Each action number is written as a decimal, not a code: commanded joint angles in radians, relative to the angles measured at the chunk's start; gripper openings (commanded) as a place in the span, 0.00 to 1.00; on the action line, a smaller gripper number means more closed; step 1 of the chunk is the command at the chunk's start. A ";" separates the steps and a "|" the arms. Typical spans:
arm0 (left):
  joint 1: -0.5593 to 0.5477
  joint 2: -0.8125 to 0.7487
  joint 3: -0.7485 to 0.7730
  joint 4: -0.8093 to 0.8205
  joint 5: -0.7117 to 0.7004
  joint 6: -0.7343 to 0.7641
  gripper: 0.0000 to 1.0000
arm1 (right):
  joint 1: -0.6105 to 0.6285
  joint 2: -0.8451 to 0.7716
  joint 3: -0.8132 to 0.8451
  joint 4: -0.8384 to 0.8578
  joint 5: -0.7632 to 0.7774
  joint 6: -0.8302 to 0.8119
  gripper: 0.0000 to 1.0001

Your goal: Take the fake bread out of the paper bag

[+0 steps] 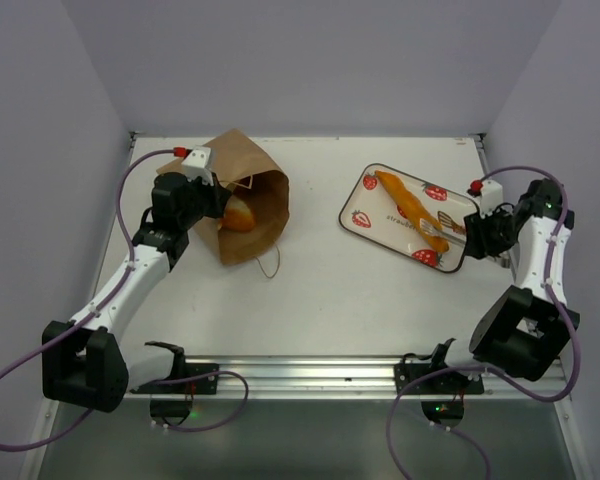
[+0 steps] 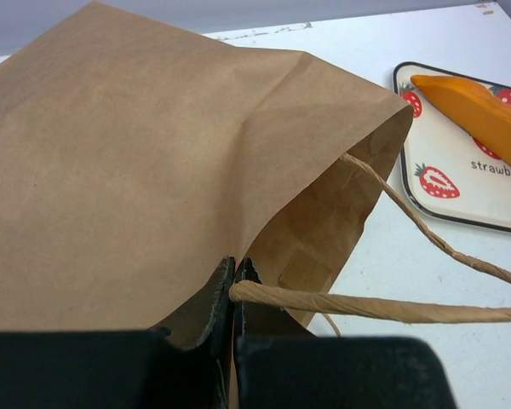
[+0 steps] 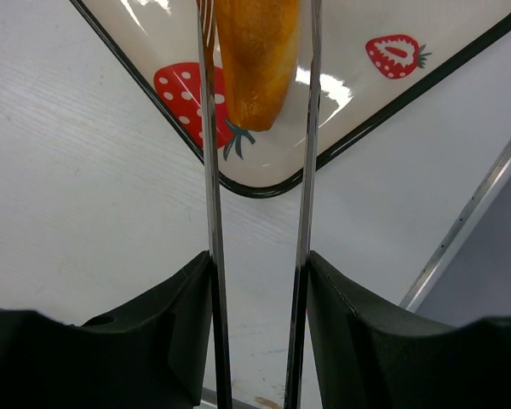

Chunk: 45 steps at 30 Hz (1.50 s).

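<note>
The brown paper bag [image 1: 242, 160] lies on its side at the back left, mouth facing right. A piece of fake bread [image 1: 238, 213] shows inside the mouth. My left gripper [image 1: 208, 198] is shut on the bag's upper wall at the rim; in the left wrist view its jaws [image 2: 233, 273] pinch the paper [image 2: 136, 153] beside a twisted handle [image 2: 366, 307]. My right gripper [image 1: 477, 232] holds metal tongs [image 3: 207, 170], whose arms straddle a long orange bread [image 3: 255, 60] lying on the strawberry tray [image 3: 341, 119].
The strawberry tray [image 1: 360, 215] sits at the back right with the long bread [image 1: 405, 200] across it; both show in the left wrist view, tray [image 2: 443, 200] and bread [image 2: 485, 111]. The bag's second handle [image 1: 270, 265] trails on the table. Walls enclose three sides.
</note>
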 commanded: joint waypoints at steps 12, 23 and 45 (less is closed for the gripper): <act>0.006 -0.020 0.008 0.064 0.079 0.007 0.00 | -0.001 -0.056 0.167 -0.092 -0.171 0.004 0.48; 0.005 -0.008 0.037 0.063 0.178 -0.053 0.00 | 0.149 -0.088 0.196 -0.127 -0.204 0.016 0.48; -0.075 0.052 0.126 0.064 0.202 -0.233 0.00 | 0.938 0.011 0.189 0.120 0.010 0.177 0.46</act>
